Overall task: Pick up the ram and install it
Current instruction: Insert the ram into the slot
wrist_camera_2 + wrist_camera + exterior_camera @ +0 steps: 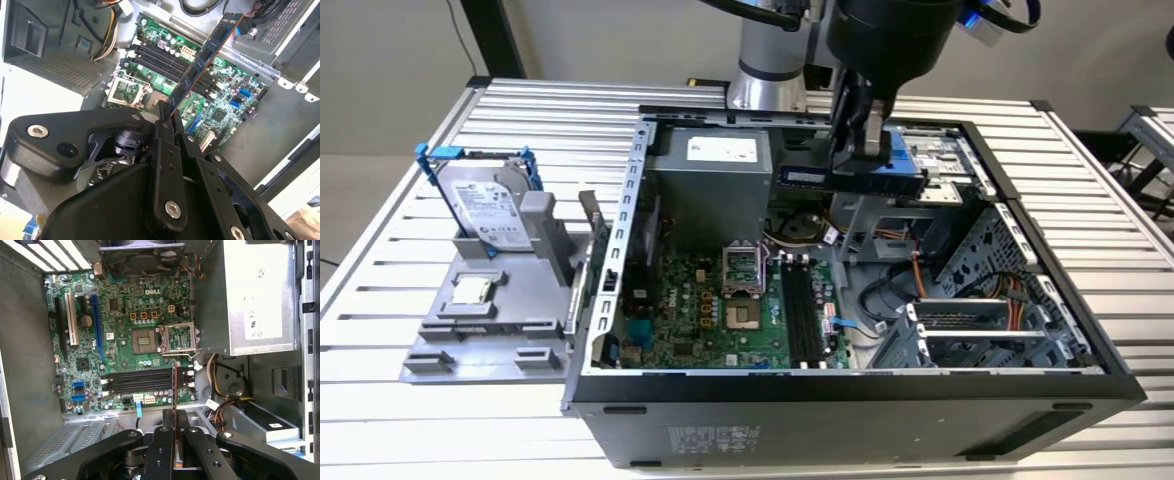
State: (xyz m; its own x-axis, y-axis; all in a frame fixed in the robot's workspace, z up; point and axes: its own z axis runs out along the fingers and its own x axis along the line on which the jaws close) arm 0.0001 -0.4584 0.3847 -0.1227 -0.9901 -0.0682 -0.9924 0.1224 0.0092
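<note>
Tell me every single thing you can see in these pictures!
table: one, silver, under everything
computer case: one, black and grey, open, on the table
motherboard: one, green, inside the case
memory slots: four, black, on the motherboard
power supply: one, grey, inside the case
holder: one, grey, on the exterior view's left of the case
hard drive: one, silver in blue bracket, upright on the holder
processor chip: one, silver, on the holder
ram: one, blue, held above the motherboard
gripper: one, black, shut on the ram
</note>
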